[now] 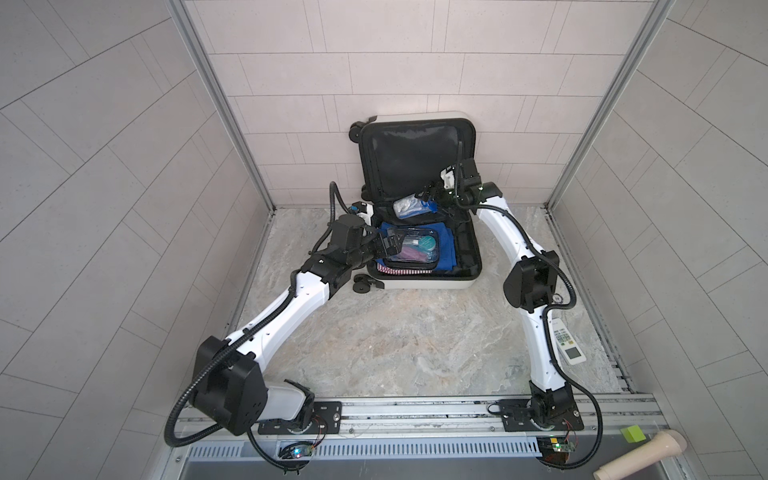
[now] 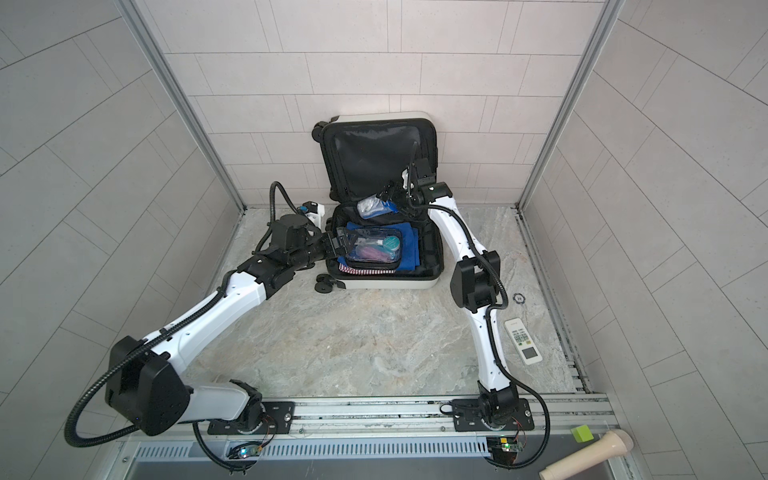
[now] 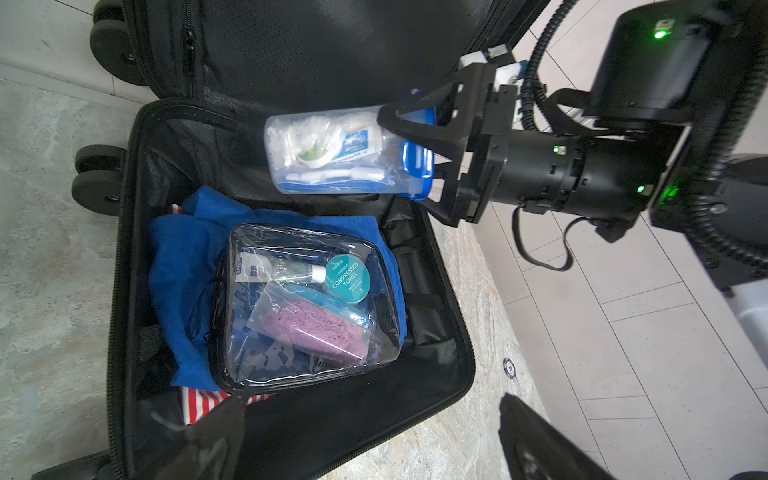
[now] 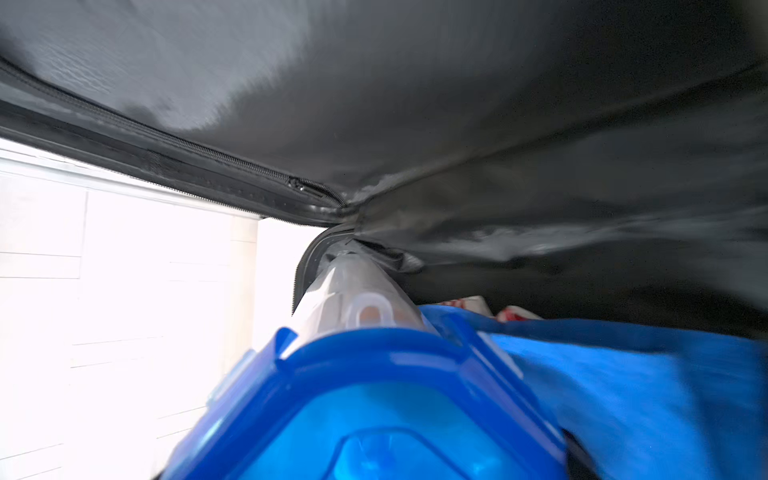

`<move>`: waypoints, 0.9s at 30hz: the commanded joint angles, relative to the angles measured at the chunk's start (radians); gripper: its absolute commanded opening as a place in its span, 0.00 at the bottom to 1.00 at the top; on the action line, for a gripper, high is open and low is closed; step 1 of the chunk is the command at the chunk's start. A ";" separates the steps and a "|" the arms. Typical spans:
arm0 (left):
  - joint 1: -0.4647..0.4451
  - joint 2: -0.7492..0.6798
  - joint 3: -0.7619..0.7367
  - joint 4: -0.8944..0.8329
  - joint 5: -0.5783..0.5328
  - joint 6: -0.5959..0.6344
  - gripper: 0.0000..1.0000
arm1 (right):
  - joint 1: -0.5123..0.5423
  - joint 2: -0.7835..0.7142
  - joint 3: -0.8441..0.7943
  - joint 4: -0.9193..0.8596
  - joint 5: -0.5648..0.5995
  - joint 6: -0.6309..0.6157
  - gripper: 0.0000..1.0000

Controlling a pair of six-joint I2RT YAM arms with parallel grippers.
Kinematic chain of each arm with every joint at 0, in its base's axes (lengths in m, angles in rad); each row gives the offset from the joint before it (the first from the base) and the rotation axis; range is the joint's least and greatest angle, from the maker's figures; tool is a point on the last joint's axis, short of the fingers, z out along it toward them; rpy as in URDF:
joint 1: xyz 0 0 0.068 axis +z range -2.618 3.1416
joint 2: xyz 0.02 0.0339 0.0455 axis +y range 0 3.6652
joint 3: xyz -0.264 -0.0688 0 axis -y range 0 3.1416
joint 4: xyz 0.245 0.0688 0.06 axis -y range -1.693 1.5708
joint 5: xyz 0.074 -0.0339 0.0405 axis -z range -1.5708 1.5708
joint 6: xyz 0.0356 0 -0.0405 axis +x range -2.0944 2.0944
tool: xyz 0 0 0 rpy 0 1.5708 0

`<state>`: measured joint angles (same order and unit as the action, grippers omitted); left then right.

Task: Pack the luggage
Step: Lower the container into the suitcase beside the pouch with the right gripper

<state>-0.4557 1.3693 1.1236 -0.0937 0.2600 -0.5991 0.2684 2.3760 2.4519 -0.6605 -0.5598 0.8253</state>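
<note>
The luggage point(image 1: 432, 285) point(image 2: 390, 285) lies open on the marble floor, its black-lined lid point(image 1: 415, 158) leaning on the back wall. In its base point(image 3: 432, 374) a clear zip pouch point(image 1: 409, 249) point(image 3: 307, 307) rests on a blue cloth point(image 3: 183, 257) and a striped cloth point(image 3: 199, 405). My right gripper point(image 1: 432, 199) point(image 2: 392, 197) point(image 3: 415, 162) is shut on the lid end of a clear box with a blue lid point(image 1: 409, 205) point(image 3: 332, 153) point(image 4: 374, 415), held above the hinge end. My left gripper point(image 1: 390, 245) point(image 2: 338, 245) point(image 3: 374, 449) stands open at the base's left edge, beside the pouch.
A white remote control point(image 1: 567, 343) point(image 2: 523, 340) lies on the floor by the right arm. A small round chip point(image 2: 517, 297) point(image 3: 510, 368) lies right of the luggage. A green block point(image 1: 632, 433) and a beige handle point(image 1: 640, 455) sit at the front right. Tiled walls close in three sides.
</note>
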 commanded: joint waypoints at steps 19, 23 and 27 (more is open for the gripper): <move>0.007 -0.041 -0.015 0.006 -0.007 -0.018 1.00 | 0.020 0.246 0.160 0.094 -0.054 0.107 0.92; 0.008 -0.048 -0.014 -0.002 -0.008 -0.014 1.00 | 0.011 0.241 0.160 0.055 -0.039 0.075 0.99; 0.009 -0.058 -0.011 -0.011 -0.009 -0.014 1.00 | -0.006 0.216 0.162 0.025 -0.033 0.043 0.99</move>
<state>-0.4519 1.3434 1.1122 -0.1043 0.2604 -0.6128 0.2718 2.6247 2.5881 -0.6075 -0.6117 0.9085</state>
